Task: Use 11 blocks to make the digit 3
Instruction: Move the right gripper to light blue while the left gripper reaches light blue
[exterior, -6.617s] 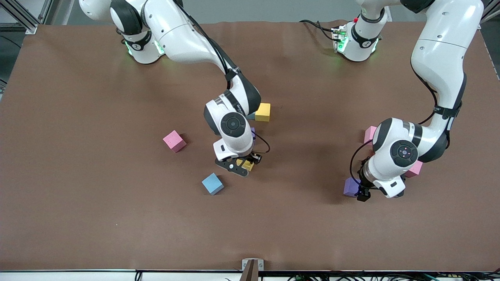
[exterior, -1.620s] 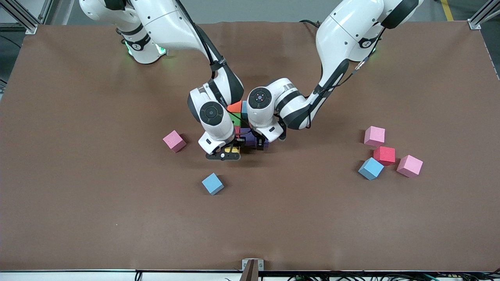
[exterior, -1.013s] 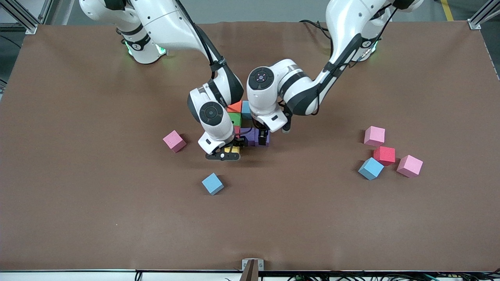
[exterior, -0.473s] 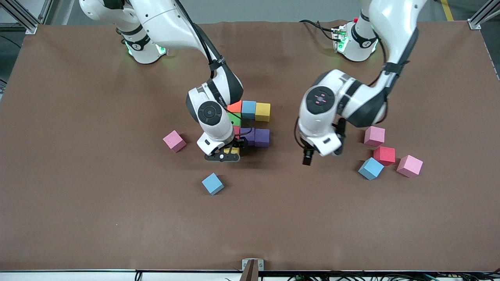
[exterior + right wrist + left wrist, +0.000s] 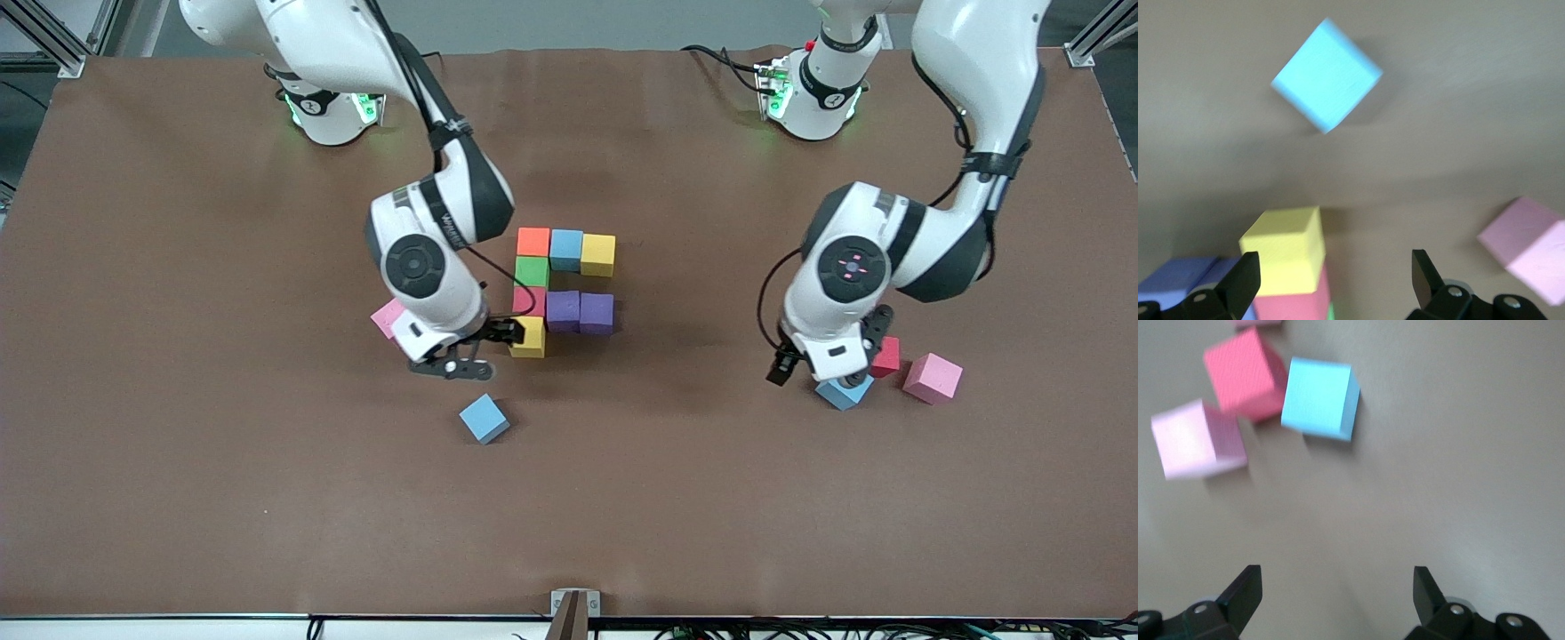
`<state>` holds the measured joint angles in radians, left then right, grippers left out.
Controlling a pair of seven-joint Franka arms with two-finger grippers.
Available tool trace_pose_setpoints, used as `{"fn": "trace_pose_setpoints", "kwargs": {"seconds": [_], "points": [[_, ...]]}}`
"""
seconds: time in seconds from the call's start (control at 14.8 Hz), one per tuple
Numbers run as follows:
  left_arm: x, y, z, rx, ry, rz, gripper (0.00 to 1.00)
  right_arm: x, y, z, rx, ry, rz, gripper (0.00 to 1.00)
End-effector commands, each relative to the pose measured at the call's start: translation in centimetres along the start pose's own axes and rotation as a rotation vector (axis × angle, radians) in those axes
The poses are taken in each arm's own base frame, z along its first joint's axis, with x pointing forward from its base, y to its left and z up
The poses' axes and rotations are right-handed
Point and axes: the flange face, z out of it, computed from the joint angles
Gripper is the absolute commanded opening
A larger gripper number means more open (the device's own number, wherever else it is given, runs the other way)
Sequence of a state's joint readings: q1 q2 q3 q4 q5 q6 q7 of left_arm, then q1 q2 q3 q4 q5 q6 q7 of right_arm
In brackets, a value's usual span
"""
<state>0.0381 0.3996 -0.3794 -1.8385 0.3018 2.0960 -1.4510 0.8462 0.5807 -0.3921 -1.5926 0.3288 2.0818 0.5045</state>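
Eight blocks [image 5: 563,284] in a part-built 3, long axis toward front camera

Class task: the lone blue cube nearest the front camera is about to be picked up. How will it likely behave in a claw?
The blue cube looks like matte foam, so probably light and slightly squashy. Its flat faces suggest it won't roll, and the dull surface should grip rather than slip.

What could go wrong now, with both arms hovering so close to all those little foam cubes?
The open left gripper hangs over a tight cluster: a blue foam cube touches a red foam cube, with a pink foam cube beside them. Grabbing the blue one might nudge or pinch a neighbour.

The open right gripper sits right beside the yellow foam cube in the half-built figure; a careless move could knock it askew.
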Motion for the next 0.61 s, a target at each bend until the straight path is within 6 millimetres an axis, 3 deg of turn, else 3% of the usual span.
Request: {"fn": "trace_pose_setpoints", "kwargs": {"seconds": [0.0,0.14,0.27,0.41,0.54], "points": [[3.4,-2.2,1.1,-0.006,-0.025,0.172,1.00,1.6,3.9,-1.3,-0.024,-0.011,0.066,1.00],[5.9,-2.8,2.8,-0.038,-0.035,0.207,1.00,3.5,6.9,-2.2,-0.043,0.007,0.114,1.00],[7.8,-3.2,4.3,-0.082,-0.032,0.201,1.00,4.4,8.5,-2.6,-0.055,0.012,0.144,1.00],[8.9,-3.7,5.2,-0.086,-0.035,0.205,1.00,4.5,8.7,-2.8,-0.054,0.015,0.178,1.00],[9.5,-3.8,6.2,-0.099,-0.038,0.219,1.00,5.1,8.5,-3.2,-0.040,0.033,0.376,1.00]]}}
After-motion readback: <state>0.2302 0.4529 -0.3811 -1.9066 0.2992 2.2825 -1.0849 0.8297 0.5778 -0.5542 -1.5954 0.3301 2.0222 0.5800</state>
